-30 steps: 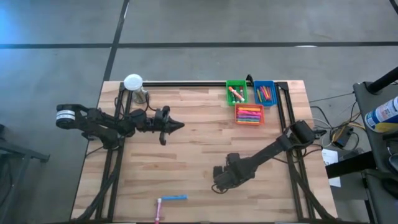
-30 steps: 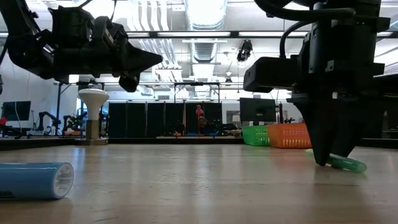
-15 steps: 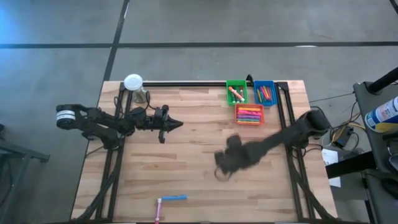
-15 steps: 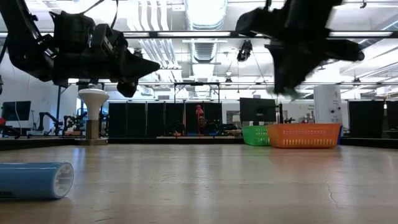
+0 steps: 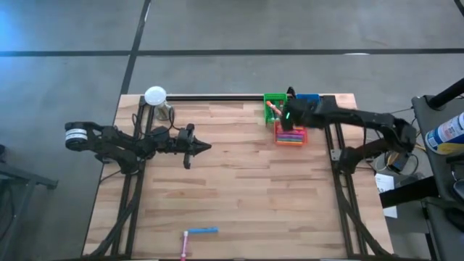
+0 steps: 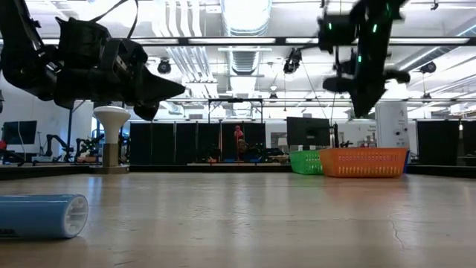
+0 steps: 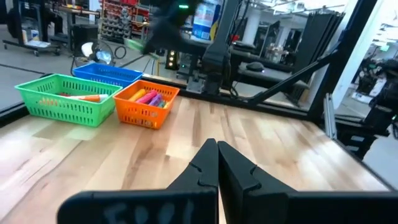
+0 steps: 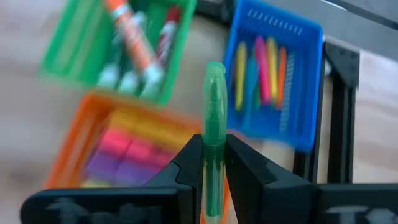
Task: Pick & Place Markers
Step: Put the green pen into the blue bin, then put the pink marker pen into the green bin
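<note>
Pale planked wooden table (image 5: pixel 232 196): matt. Green translucent plastic marker (image 8: pixel 214 149): glossy. Green (image 7: pixel 59 99), orange (image 7: pixel 146 107) latticed plastic bins.

no legible text, no readable labels, no brands, no numbers, no signs

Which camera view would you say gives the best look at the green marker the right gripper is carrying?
The right wrist view: the green marker fills the middle, pinched between the right gripper fingers above the bins. The high view shows only a green speck at that gripper over the bins. In the low view I cannot make the marker out. The left wrist view does not show it.
</note>
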